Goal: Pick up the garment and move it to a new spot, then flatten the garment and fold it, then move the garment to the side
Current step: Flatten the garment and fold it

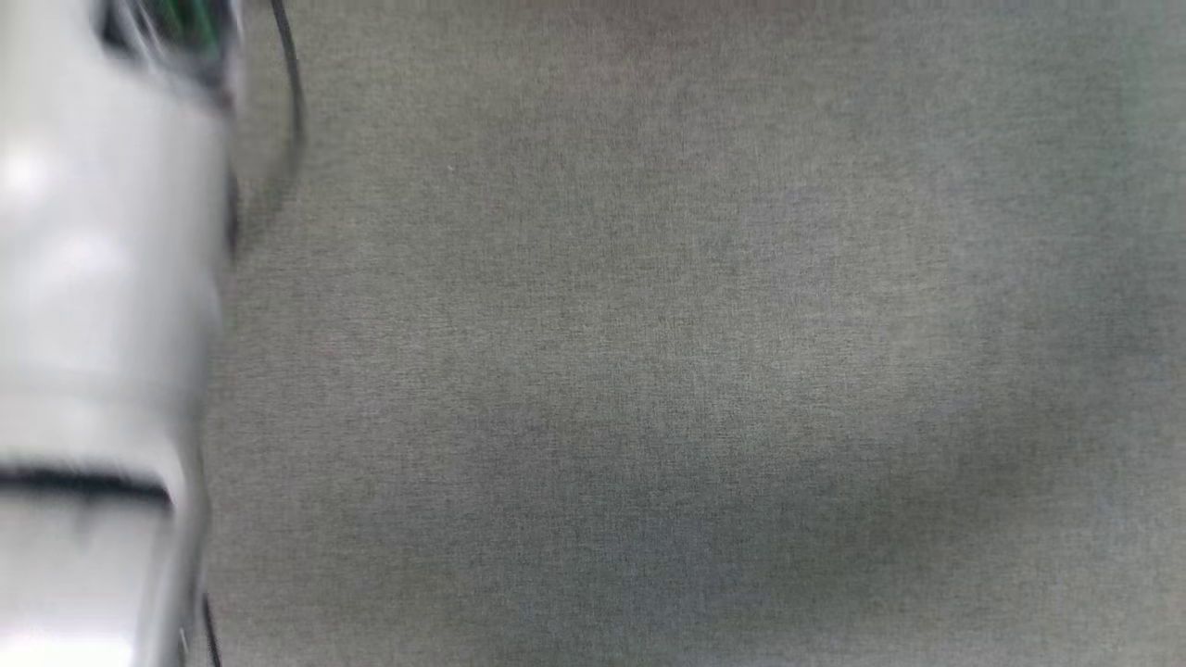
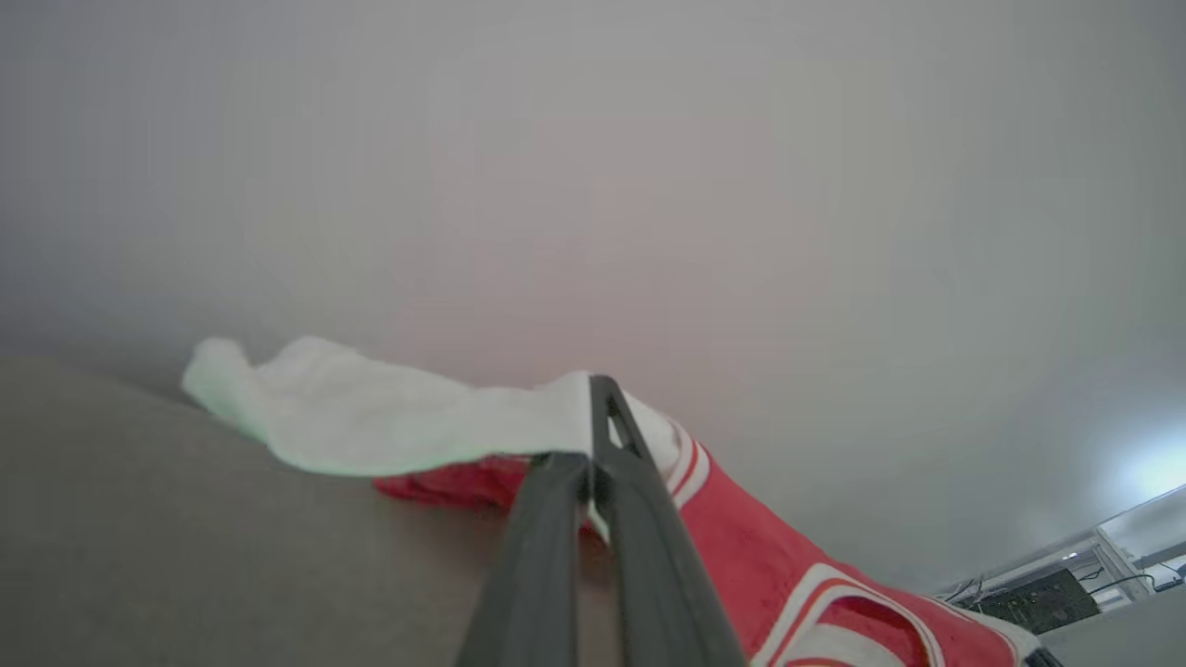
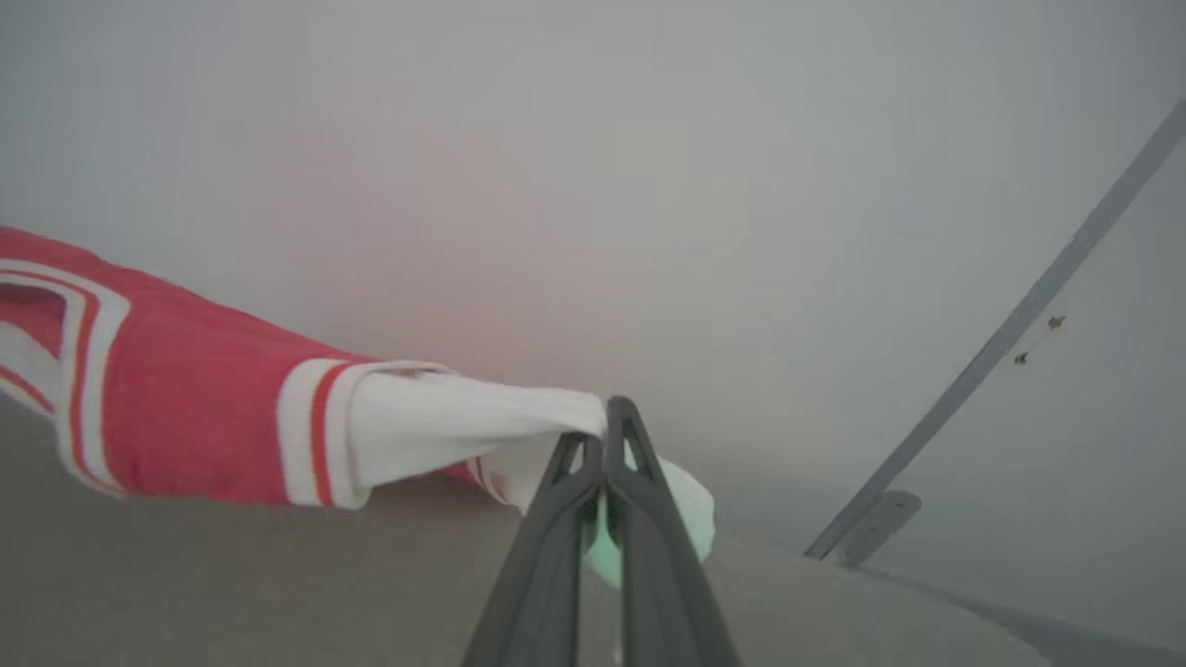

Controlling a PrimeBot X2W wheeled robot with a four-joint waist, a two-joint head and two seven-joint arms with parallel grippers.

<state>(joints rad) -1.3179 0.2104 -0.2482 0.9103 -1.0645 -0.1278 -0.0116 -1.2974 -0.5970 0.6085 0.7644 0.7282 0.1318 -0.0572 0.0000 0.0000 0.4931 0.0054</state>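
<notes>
Dim, hazy light; motion-blurred forearm point(image 1: 102, 324) at left.

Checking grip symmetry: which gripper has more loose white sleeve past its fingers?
The left gripper: it pinches the garment near the striped trim, leaving a long white flap free; the right gripper pinches its sleeve near the end.

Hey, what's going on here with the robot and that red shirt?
The robot is handling a red jersey with both arms. Its left gripper is shut on one white sleeve, and its right gripper is shut on the other white sleeve. The jersey is stretched between them, low over the grey cloth surface. It does not look folded yet.
</notes>
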